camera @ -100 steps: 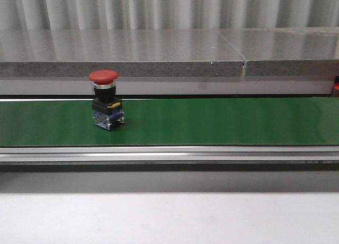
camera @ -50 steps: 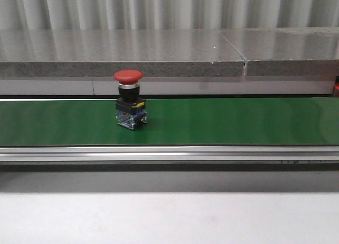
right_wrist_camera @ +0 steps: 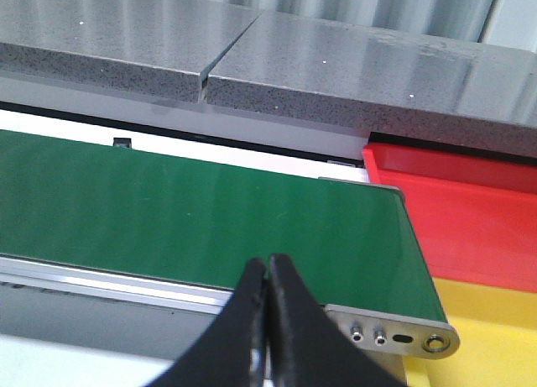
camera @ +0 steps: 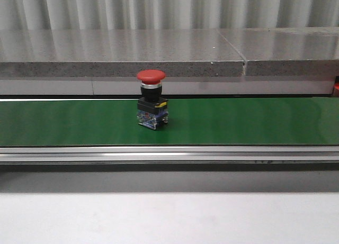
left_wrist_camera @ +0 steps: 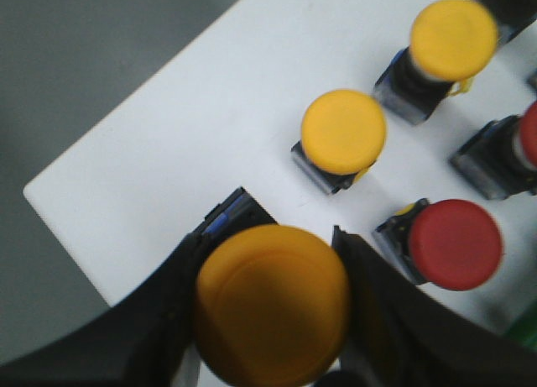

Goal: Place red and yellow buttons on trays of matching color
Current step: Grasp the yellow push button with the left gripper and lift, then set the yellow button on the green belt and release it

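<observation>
A yellow button (left_wrist_camera: 273, 303) is clamped between the left gripper's (left_wrist_camera: 270, 316) fingers above a white table (left_wrist_camera: 210, 135); its body is hidden. The right gripper (right_wrist_camera: 267, 295) is closed and empty over the near belt (right_wrist_camera: 168, 215) edge. A red button (camera: 152, 106) stands upright mid-belt, unseen from either wrist. The red tray (right_wrist_camera: 470, 211) and yellow tray (right_wrist_camera: 495, 337) are cut off.

Red-capped button (camera: 151, 100) on green belt (camera: 238, 121); red tray (right_wrist_camera: 470, 211), yellow tray (right_wrist_camera: 495, 337).

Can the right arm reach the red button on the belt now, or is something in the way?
Probably not yet. The red button stands upright mid-belt, nothing near it, but the right end effector is shut at the belt's end by the trays, and the button is outside its view.
</observation>
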Robot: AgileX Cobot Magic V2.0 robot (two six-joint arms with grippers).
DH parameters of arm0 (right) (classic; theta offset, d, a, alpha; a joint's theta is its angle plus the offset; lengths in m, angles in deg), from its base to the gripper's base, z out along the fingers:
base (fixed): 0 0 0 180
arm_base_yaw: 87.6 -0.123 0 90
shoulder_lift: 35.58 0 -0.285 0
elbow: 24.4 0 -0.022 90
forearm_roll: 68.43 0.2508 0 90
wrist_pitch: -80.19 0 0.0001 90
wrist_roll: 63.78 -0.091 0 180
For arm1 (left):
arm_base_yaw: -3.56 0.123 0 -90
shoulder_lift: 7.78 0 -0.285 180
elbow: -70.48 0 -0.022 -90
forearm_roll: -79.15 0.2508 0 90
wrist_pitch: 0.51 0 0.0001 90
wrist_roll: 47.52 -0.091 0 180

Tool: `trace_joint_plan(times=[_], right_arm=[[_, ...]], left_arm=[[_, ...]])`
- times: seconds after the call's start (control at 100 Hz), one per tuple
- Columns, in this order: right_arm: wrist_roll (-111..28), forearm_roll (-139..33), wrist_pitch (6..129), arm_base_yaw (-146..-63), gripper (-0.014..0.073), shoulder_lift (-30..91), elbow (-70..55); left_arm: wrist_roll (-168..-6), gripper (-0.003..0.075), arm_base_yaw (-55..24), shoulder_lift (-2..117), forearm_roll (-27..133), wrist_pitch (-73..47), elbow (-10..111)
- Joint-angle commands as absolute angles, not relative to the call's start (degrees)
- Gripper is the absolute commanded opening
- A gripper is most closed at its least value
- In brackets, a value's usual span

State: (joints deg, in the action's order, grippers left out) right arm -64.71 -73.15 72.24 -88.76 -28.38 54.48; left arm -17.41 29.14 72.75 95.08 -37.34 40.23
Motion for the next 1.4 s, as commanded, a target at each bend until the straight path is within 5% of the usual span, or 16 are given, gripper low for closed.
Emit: trace_joint_plan(times=[0.0, 0.43, 0.82, 1.39], right_arm=[[-64.5, -73.8, 76.8, -88.7, -0.0068, -29.3, 54.1], [-64.5, -73.8, 76.8, -88.7, -0.0068, -29.3, 54.1], [-64.5, -73.8, 76.8, -88.7, -0.0068, -29.3, 54.1], [-64.5, -73.8, 76.8, -88.7, -0.0068, -29.3, 54.1]], left_arm=[[-18.6, -0.002, 26.8, 66.3, 95.3, -35.9, 41.6], [-39.6, -0.002, 12.3, 62.9, 79.1, -42.1, 51.6], [-60.6, -0.0019, 11.9, 78.0, 54.5, -46.8, 58.6], [-61.0, -0.0011, 11.9, 88.1, 54.0, -47.5, 58.7]])
